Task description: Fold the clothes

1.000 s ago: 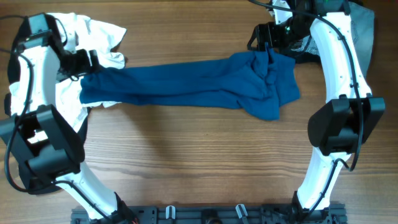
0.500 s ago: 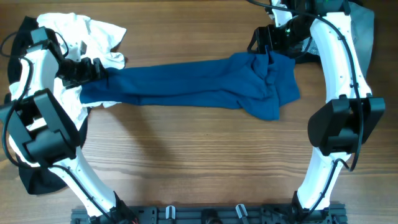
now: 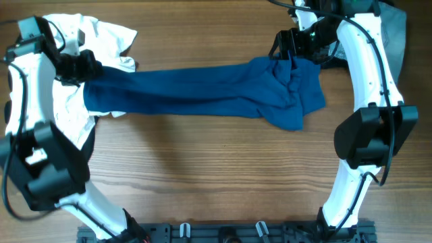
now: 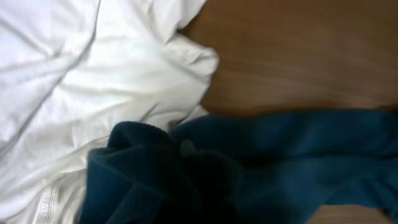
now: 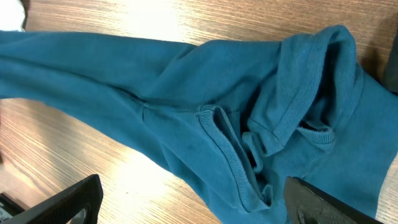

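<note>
L gripper (image 3: 93,69) clamped on blue top's (image 3: 202,91) left end, beside white shirt (image 3: 108,34). R gripper (image 5: 193,208) fingers spread wide over its bunched right end.

Left arm (image 3: 19,94), right arm (image 3: 368,67): glossy white shells, bulky black joint housings (image 3: 368,138), thin black cables (image 3: 380,64) along links. Right pincer fingers (image 5: 68,200) matte black, blocky. Black base rail (image 3: 223,233), metal clips.
</note>
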